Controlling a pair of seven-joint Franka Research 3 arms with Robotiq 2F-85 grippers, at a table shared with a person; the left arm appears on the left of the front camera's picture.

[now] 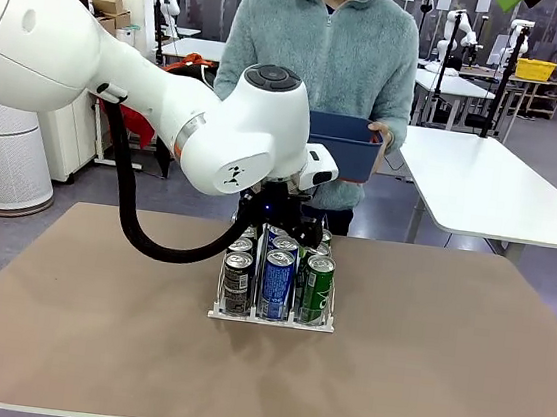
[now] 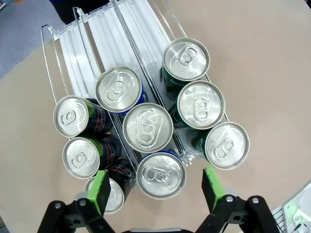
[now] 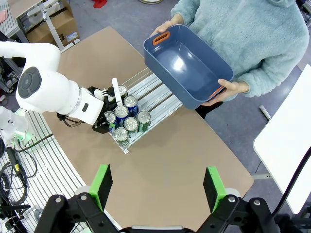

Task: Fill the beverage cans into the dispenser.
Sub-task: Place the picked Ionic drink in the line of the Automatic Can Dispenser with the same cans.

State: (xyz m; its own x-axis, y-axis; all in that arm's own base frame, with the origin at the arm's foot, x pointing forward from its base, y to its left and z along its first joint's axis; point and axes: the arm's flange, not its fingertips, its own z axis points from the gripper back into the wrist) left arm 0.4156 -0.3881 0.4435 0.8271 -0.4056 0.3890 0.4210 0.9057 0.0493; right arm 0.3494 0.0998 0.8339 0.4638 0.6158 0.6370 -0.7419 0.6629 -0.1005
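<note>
Nine cans point(image 2: 147, 127) are held in the dispenser point(image 2: 104, 34) mid-desk, under the left tool point(image 2: 154, 188), which is spread wide and empty; being smooth, stiff, thin-walled cylinders, they are judged best gripped across the sides.

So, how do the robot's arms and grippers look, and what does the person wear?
The left arm is glossy white with rounded joints, a dark grey round cap, an orange ring and a black corrugated hose. Both the left gripper and the right gripper are black with bright green pads. The person's sleeves are fluffy grey-teal fleece.
</note>
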